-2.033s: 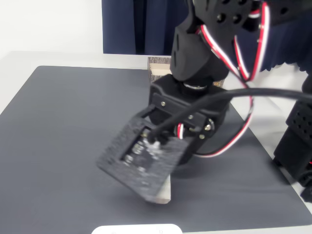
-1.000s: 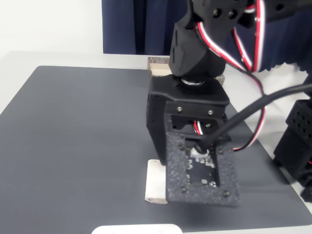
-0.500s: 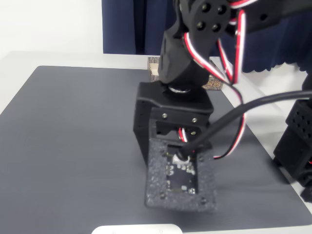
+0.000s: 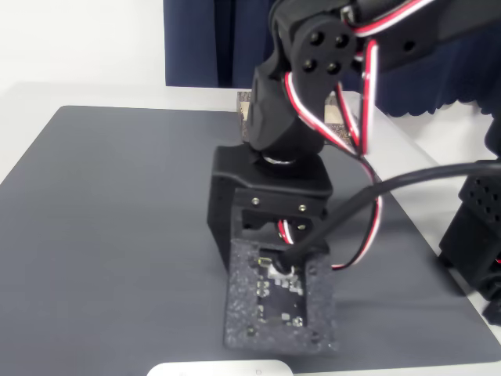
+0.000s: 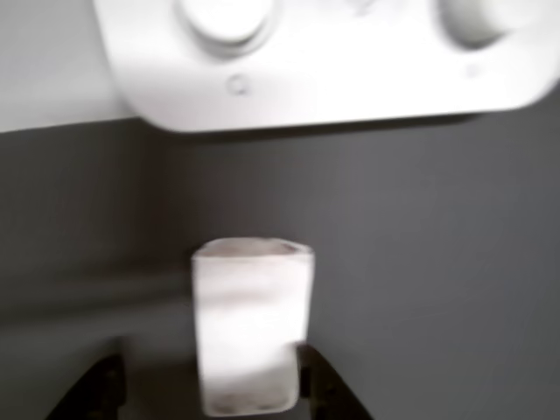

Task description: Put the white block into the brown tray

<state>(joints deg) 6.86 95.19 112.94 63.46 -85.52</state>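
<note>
Block: the white block (image 5: 252, 324) lies on the dark mat (image 4: 117, 235), lengthwise between the two dark fingertips (image 5: 101, 389) in the wrist view; the picture is blurred.
Gripper: the gripper (image 5: 210, 394) is spread around the block, one tip well clear of its left side and the other just beside or touching its right; I judge it released, not yet clamped.
Pad beyond: a wide flat white object (image 5: 324, 52) with round buttons lies past the block's far end, near but apart from it; in the fixed view its rim (image 4: 219, 366) peeks in at the bottom edge.
Arm: the black arm (image 4: 290, 117) leans down over the near part of the mat, its wrist camera board facing us.
Tray: the brown tray (image 4: 247, 106) sits at the mat's far edge, well apart from the block.
Risk: the block sits off-centre between the tips, so closing may push or twist it instead of pinching it; a shallow grip could let it slip on the lift.
Hidden: in the fixed view the arm covers the block and most of the tray; the fingers are cut off at the wrist view's lower edge.
</note>
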